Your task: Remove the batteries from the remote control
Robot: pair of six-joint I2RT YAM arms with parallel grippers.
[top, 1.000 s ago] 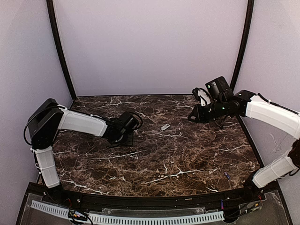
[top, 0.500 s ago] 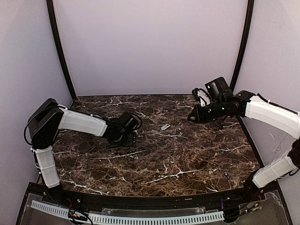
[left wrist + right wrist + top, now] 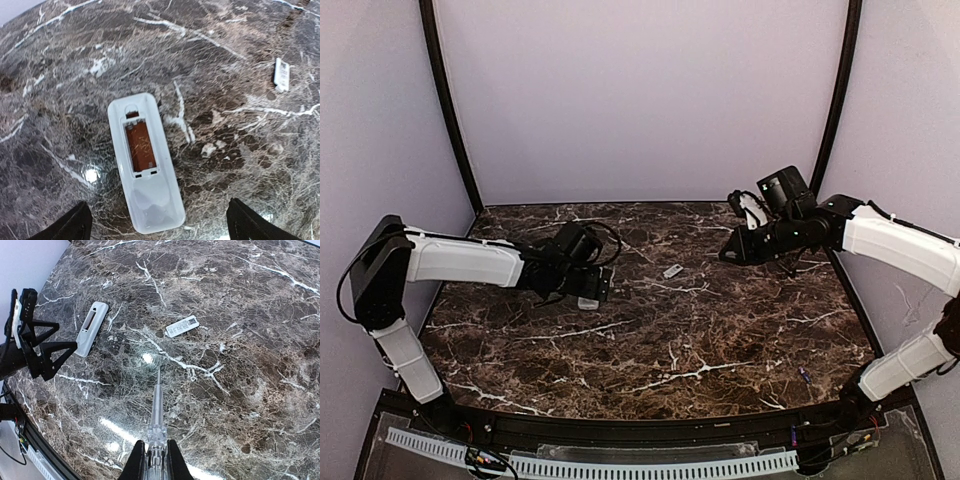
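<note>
**Remote unclamped, probe ready**

Slim white rectangular remote control (image 3: 147, 170) lies back-up on the dark veined marble table (image 3: 240, 65), recess uncovered. The reddish-brown fill inside looks like the batteries (image 3: 141, 149) (not certain). Left gripper (image 3: 157, 212) is released, fingers wide either side of the remote's end. Right gripper (image 3: 155, 460) is clenched on a thin clear-handled metal probe (image 3: 157, 400). Risk: prying an unclamped remote skids it, and a popped battery could roll off the edge.

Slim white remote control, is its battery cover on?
No, the slim white remote control shows an open recess, and the flat pale-grey cover lies apart.
</note>
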